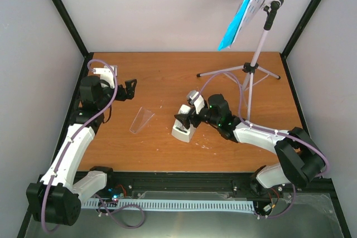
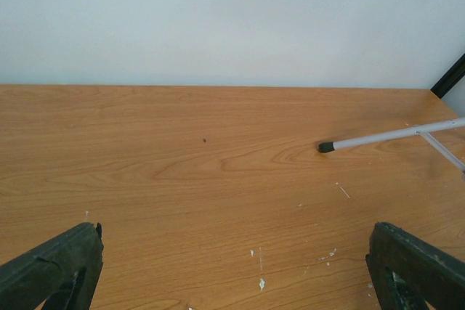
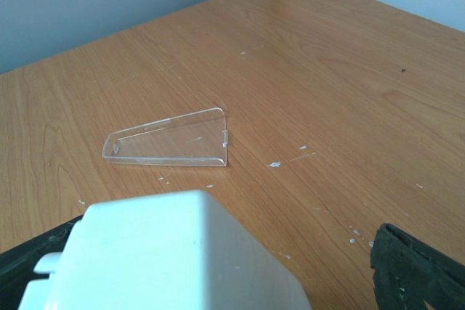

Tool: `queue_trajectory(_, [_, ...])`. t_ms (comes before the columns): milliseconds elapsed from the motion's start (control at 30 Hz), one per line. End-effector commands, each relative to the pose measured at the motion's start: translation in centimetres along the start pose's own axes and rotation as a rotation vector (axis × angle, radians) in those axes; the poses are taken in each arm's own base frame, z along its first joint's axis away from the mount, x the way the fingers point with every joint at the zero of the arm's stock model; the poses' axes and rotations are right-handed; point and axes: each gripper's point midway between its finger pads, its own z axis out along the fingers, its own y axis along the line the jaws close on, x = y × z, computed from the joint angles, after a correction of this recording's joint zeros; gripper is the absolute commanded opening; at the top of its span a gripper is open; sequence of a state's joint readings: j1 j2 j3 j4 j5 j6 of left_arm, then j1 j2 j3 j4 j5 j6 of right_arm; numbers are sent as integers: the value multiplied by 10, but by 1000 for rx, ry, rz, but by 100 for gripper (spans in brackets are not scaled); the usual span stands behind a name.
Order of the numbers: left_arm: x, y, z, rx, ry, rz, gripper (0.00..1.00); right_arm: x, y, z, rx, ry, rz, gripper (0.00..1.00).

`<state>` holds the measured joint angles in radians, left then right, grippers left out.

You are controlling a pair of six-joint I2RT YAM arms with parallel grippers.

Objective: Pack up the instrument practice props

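Right pincer gapes around white pyramid metronome; clear cover nearby.

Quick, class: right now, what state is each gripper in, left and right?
Left gripper: open, holding nothing.
Right gripper: open, straddling the white metronome, not clamped on it.

Cover L of metronome; stand behind-R
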<state>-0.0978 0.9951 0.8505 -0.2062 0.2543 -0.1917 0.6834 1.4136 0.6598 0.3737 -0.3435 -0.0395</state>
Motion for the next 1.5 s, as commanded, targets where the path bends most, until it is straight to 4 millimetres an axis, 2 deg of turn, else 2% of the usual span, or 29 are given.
queue_trajectory(0, [-4,1,0,-1,-13,25,99,-5,0,1,3,-26,-16,100])
queue_trajectory(333, [-1,-1,2,13,-3,21,99,-9,14,-2,-67,-47,-36,100])
queue_trajectory(833, [3,-3,6,31,14,20,100,6,8,-6,-22,-43,-55,100])
queue_trajectory(1167, [5,-3,8,36,26,18,100,14,10,-7,-28,-37,-48,92])
queue_trajectory(1467, [0,-27,1,163,-17,54,99,15,12,-9,-36,-50,-43,79])
